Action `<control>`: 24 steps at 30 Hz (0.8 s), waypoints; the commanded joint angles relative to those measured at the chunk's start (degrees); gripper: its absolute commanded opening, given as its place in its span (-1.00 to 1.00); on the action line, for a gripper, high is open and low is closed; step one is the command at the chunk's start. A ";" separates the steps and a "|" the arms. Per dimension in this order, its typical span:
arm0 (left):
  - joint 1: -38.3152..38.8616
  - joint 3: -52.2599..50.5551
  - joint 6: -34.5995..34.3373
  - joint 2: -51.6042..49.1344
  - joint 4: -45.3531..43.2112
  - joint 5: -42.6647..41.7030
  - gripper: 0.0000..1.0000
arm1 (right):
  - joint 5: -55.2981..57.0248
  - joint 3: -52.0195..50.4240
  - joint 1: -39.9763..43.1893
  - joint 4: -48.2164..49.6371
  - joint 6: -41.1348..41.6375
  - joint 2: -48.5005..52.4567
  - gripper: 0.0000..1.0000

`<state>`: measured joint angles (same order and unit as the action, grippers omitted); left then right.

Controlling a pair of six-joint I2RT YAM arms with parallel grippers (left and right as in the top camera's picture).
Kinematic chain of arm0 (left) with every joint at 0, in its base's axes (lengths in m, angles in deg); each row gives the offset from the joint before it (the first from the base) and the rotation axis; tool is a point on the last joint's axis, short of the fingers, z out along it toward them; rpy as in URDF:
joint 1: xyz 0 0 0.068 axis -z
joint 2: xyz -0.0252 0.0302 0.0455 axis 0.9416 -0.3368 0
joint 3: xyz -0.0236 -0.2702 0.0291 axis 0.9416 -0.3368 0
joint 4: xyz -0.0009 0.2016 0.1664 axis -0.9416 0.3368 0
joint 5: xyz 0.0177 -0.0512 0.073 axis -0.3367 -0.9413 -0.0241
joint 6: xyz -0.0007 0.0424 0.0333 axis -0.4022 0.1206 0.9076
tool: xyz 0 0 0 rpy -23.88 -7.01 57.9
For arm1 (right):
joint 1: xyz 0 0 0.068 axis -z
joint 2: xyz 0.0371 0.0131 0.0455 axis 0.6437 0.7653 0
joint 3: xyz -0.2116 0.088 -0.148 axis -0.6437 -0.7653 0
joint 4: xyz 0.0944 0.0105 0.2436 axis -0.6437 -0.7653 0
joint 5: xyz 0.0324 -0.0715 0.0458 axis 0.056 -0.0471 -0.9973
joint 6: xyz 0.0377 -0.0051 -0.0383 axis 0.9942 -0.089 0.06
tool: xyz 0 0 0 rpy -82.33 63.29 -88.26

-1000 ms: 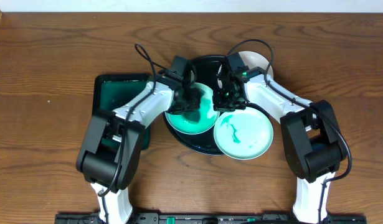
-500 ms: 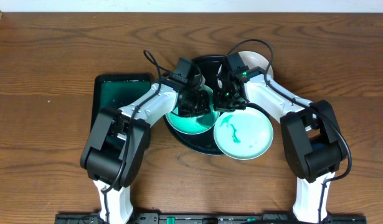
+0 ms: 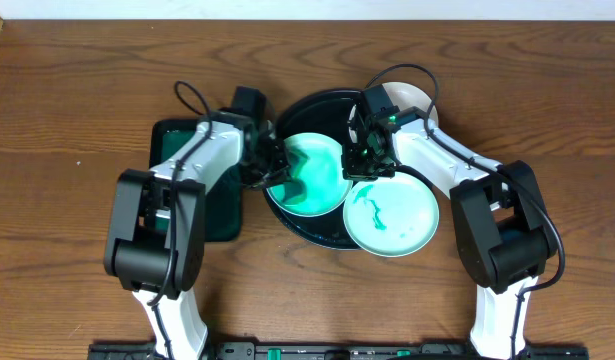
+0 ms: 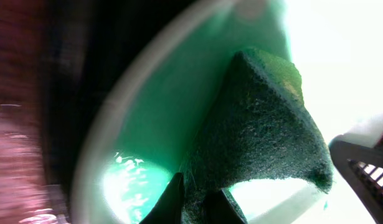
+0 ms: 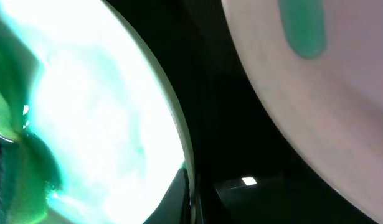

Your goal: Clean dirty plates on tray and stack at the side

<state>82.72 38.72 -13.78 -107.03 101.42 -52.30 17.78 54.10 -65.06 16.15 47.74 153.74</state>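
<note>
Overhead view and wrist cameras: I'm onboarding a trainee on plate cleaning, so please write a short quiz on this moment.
1. True or false: the left gripper holds a dark green sponge.
2. Where does the smeared plate lie? A) flat in the tray's middle; B) overlapping the black tray's right rim; C) clear of the tray.
3. Which plate's rim does the right gripper pinch?
Key: 1 true; 2 B; 3 the plate inside the tray.
</note>
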 commanded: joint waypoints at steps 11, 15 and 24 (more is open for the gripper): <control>0.26 7.69 7.72 16.06 10.73 9.64 -0.85 | 0.13 -1.01 -0.94 1.97 -1.01 2.23 -0.97; -2.19 7.69 7.87 21.86 14.91 12.31 -0.85 | 0.11 -0.96 -0.94 3.45 -1.77 2.05 -0.98; -11.80 6.21 8.28 20.63 22.40 15.10 -0.86 | -0.09 -0.79 -0.98 5.16 -7.08 -3.19 -0.97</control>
<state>73.65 45.87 -6.89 -85.45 123.43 -39.38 17.91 53.51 -65.06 19.93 44.37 153.50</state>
